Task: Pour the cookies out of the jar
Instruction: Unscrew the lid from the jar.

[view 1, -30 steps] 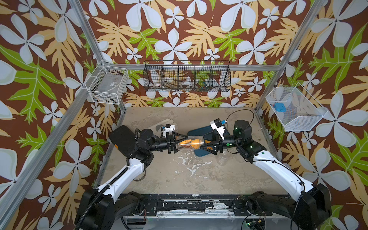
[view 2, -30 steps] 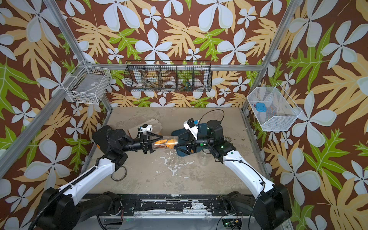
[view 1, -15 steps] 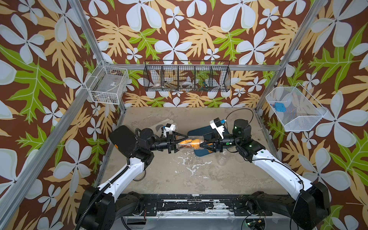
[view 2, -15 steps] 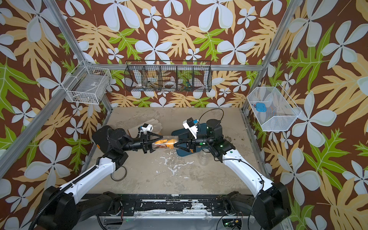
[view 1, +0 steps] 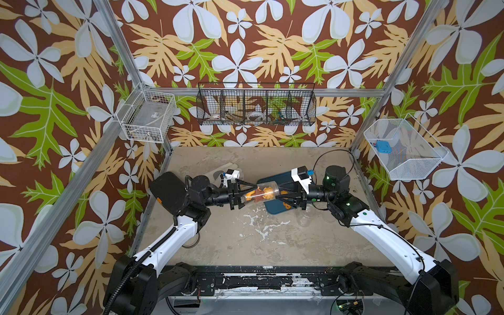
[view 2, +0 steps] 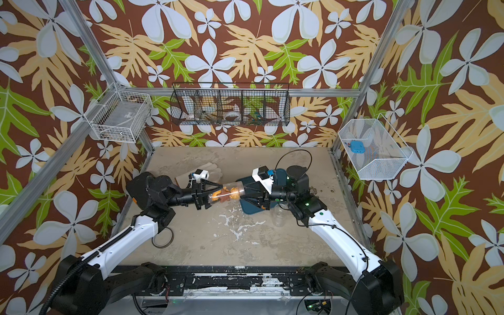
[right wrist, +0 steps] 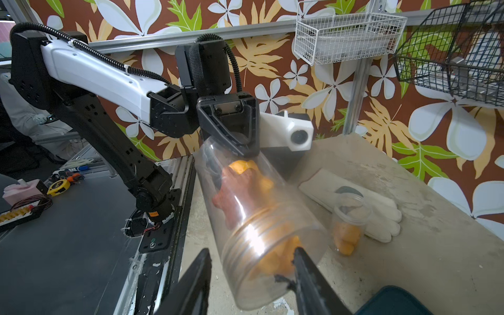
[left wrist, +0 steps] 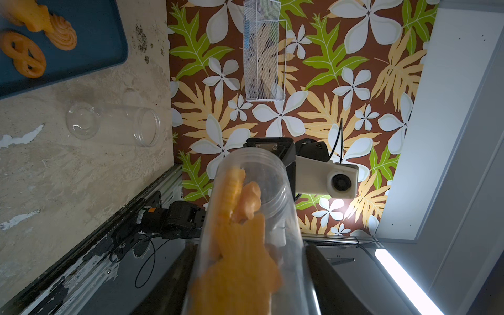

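Cookies [view 1: 257, 194] are lying inside the clear jar [view 1: 266, 188], which you are holding roughly level above the middle of the table [view 1: 245, 245]. Your left claw [view 1: 249, 194] is clamping its closed end, and your right claw [view 1: 279, 194] is just at the threaded mouth, jaws half open. Your right claw is likely there to help get the cookies out; whether a lid is on, I cannot tell. The mouth is hanging by the blue tray [view 1: 274, 210], where a pretzel [left wrist: 23, 56] and a swirl [left wrist: 61, 36] are resting. Paint is flaking off the worn beige top. An empty jar [left wrist: 109, 124] is lying at the right and a glove [view 2: 212, 169] far left, and wire baskets [view 1: 256, 105] are hanging on flowered walls.
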`<state>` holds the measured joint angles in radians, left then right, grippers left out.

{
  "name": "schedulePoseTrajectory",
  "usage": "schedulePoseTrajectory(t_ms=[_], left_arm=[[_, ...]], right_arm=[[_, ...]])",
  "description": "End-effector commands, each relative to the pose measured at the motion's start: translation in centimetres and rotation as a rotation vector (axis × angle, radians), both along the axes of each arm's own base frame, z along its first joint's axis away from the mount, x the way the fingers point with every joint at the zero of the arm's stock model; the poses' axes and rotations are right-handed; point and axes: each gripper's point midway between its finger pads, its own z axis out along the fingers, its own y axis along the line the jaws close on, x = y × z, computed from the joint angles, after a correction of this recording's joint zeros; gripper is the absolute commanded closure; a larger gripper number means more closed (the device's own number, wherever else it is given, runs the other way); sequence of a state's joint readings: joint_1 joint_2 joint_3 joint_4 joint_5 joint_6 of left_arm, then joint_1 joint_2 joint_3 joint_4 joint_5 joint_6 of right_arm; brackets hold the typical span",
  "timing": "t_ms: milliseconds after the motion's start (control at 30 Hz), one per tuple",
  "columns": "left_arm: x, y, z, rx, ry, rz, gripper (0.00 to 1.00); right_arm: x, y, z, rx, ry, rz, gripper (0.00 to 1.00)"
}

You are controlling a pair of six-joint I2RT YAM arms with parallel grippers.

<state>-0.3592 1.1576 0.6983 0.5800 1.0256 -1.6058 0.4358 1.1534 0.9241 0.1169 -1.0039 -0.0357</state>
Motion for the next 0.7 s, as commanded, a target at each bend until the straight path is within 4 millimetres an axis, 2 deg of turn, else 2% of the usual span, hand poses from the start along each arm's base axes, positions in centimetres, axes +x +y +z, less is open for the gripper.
schedulePoseTrajectory(t_ms=[0,67,100,133,167,233,300,367,500,667], left_arm=[[-0.1,0.0,0.9,-0.014,-0.042,-0.002,0.53],[-0.1,0.0,0.8,-0.005,-0.053,0.000,0.53],[0.0,0.0,0.5,0.009,-0.052,0.002,0.53],[0.1,0.0,0.3,0.023,-0.058,0.003,0.53],[0.2,0.0,0.2,0.041,-0.070,0.005,0.52],[0.3,-0.1,0.3,0.060,-0.110,0.002,0.50],[0.2,-0.1,1.1,0.057,-0.167,-0.001,0.47],[0.0,0.0,2.0,0.052,-0.239,-0.004,0.44],[-0.9,0.3,3.7,0.030,-0.343,-0.004,0.39],[-2.8,0.4,5.5,-0.048,-0.379,-0.043,0.39]], right_arm=[[0.7,-0.6,2.3,0.060,0.028,-0.045,0.42],[1.4,-1.2,3.6,0.086,0.114,-0.118,0.33],[1.9,-1.6,3.7,0.085,0.182,-0.170,0.22],[2.6,-2.0,3.6,0.083,0.267,-0.233,0.08],[3.5,-2.7,3.1,0.072,0.397,-0.308,0.00],[3.6,-3.1,2.0,0.052,0.644,-0.276,0.00],[2.7,-2.9,1.0,0.032,0.873,-0.195,0.00],[1.8,-2.8,0.6,0.038,0.982,-0.168,0.00],[0.2,-3.1,3.5,0.121,1.053,-0.137,0.00],[-1.2,-2.5,4.5,0.110,1.074,-0.091,0.00]])
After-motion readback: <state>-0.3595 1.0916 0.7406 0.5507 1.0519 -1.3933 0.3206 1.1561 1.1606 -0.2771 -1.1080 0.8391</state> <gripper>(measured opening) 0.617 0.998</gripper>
